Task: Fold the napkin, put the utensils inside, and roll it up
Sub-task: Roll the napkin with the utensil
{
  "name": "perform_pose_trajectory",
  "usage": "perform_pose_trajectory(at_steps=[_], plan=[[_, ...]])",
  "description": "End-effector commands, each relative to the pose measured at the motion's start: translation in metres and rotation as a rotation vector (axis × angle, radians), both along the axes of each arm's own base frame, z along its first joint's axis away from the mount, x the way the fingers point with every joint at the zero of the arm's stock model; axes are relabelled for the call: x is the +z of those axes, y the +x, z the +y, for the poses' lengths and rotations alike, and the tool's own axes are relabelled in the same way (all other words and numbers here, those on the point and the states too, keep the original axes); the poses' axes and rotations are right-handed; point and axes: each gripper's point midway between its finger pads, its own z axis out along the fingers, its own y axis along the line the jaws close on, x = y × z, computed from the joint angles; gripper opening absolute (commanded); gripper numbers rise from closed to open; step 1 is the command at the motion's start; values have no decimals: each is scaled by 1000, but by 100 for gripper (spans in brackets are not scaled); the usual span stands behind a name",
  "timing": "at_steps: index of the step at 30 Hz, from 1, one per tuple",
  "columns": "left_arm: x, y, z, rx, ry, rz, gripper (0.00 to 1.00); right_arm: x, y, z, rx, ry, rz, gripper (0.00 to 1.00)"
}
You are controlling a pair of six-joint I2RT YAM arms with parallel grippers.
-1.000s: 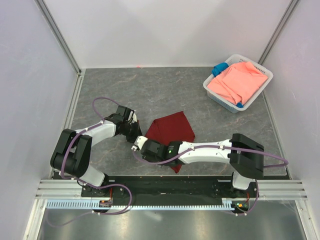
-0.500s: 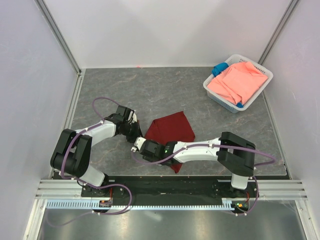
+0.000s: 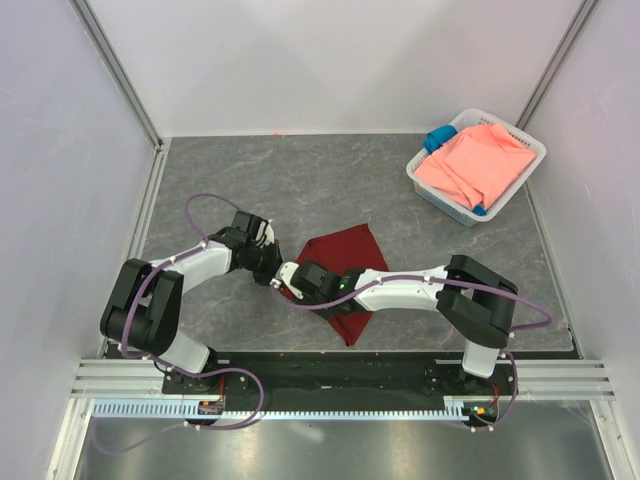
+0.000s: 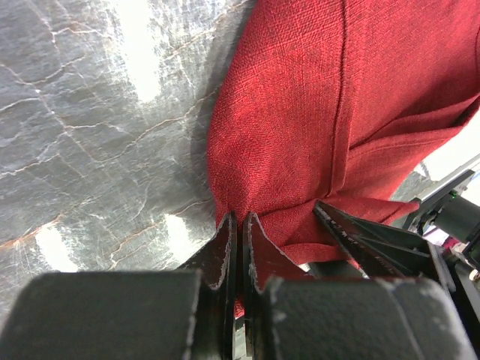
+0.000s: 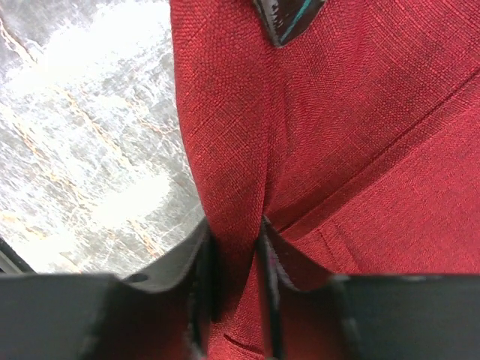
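The dark red napkin lies folded on the grey table, its left corner between both grippers. My left gripper sits at that corner. In the left wrist view its jaws are pressed together on the napkin edge. My right gripper reaches across from the right, close beside the left one. In the right wrist view it pinches a raised fold of the napkin between its fingers. The utensils are out of view.
A white basket stands at the back right, holding a salmon-pink cloth and a small blue cloth. White walls enclose the table on three sides. The right arm's links stretch low across the near table.
My right gripper has lowered onto the napkin's left corner and narrowed its jaws on a fold. The left arm has stayed put.
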Motion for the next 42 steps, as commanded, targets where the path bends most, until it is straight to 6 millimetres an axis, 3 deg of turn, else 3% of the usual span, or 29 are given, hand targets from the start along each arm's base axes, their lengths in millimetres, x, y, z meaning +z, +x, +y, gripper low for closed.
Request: perform_pose_trajectory(at_steps=[1, 2, 3, 6, 9, 13, 20, 23, 29, 37, 42], plan=[[3, 7, 8, 6, 41, -70, 18, -33, -30, -25, 28, -60, 167, 27], [6, 10, 10, 18, 47, -85, 25, -34, -36, -23, 16, -42, 207, 23], [9, 11, 11, 27, 52, -99, 44, -34, -41, -23, 25, -20, 243, 22], [16, 14, 18, 66, 74, -141, 69, -31, -44, -22, 19, 41, 301, 19], [18, 12, 26, 113, 100, -167, 76, -24, -50, -19, 44, 116, 378, 18], [17, 4, 38, 170, 124, -200, 78, -18, -56, -16, 72, 183, 492, 18], [43, -3, 19, 171, -83, -345, 80, -10, -61, -12, 89, 306, 727, 18], [37, -12, 16, 175, -118, -324, 80, -15, -57, -13, 71, 323, 786, 18], [31, -18, 13, 160, -147, -317, 73, -27, -44, -16, 17, 348, 880, 18], [23, -14, 13, 169, -152, -334, 62, -35, -43, -18, 2, 343, 934, 19], [9, -17, 11, 158, -141, -283, 49, -38, -38, -19, -7, 338, 931, 19]])
